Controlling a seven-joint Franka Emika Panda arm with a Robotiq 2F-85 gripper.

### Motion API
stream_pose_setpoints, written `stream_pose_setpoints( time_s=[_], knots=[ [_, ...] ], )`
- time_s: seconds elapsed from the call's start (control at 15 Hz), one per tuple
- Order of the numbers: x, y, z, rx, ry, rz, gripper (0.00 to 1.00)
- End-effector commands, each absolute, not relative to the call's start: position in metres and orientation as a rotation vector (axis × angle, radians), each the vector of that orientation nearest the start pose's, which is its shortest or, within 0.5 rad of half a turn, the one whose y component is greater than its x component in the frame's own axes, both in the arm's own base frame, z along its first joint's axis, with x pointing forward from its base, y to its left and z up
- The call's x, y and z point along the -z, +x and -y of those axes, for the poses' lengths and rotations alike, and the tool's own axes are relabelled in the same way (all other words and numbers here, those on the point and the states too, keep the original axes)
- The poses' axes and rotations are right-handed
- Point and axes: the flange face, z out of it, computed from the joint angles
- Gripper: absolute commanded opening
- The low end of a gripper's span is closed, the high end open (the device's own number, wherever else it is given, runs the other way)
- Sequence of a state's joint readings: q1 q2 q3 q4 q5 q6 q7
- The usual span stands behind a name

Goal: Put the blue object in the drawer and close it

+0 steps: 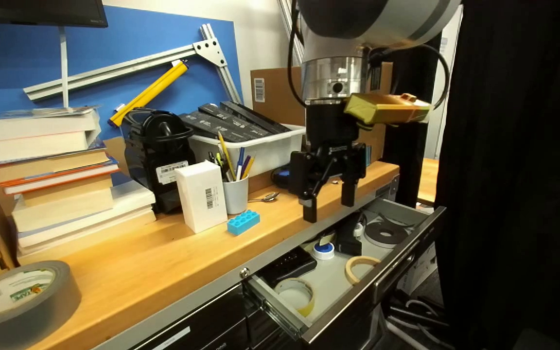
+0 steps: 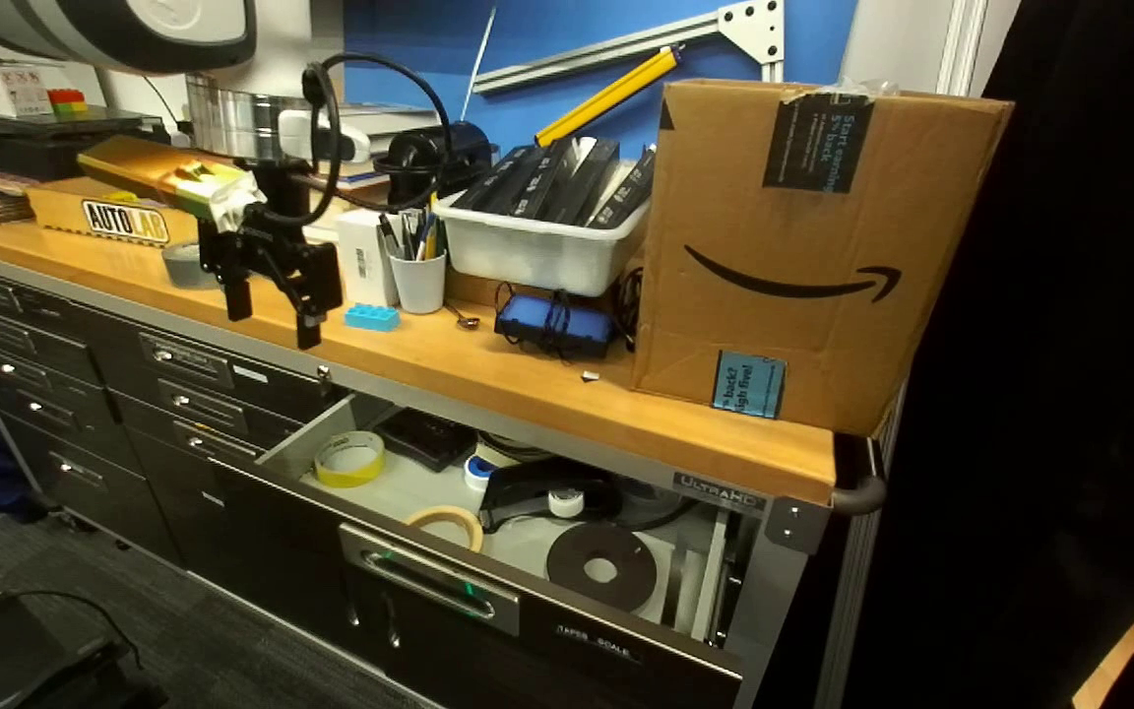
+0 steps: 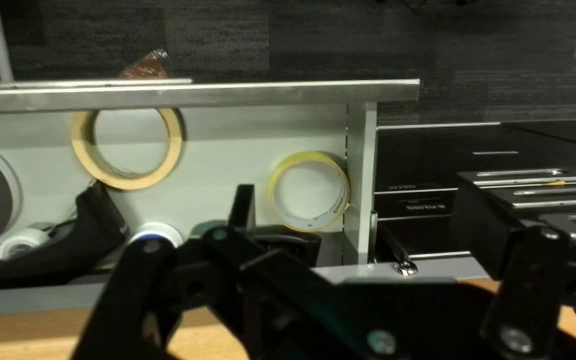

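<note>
The blue brick (image 1: 243, 222) is being supported by the surface (image 1: 163, 262); tape rolls (image 2: 350, 480) are being held by the open drawer (image 1: 331, 279); the claw (image 1: 329, 204) is being suspended, spread wide

You have free air over the open drawer (image 1: 331, 278), with bare bottom between the tan tape ring (image 3: 174, 137) and the yellow tape roll (image 3: 305, 157); the black dispenser (image 3: 88, 225) and dark disc (image 2: 567, 566) take up room farther along. You can reach the blue brick (image 1: 244, 224) from above or the bench (image 1: 197, 250) front; the white box (image 1: 202, 197) and pen cup (image 1: 236, 197) stand close behind it.
</note>
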State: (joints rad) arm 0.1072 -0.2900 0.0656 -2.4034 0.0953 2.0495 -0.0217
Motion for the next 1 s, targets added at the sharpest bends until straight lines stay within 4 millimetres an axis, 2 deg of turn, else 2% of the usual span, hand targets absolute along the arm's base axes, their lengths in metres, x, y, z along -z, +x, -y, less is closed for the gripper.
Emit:
stream_pose_setpoints(
  time_s=[0.0, 0.4, 0.6, 0.93],
  knots=[
    [-0.419, 0.467, -0.106, -0.009, -3.035, 0.269, 1.00],
    [-0.404, 0.505, -0.132, 0.146, -3.006, 0.250, 1.00],
    [-0.391, 0.526, -0.138, 0.234, -2.997, 0.201, 1.00],
    [-0.371, 0.558, -0.149, 0.277, -3.001, 0.128, 1.00]
  ],
)
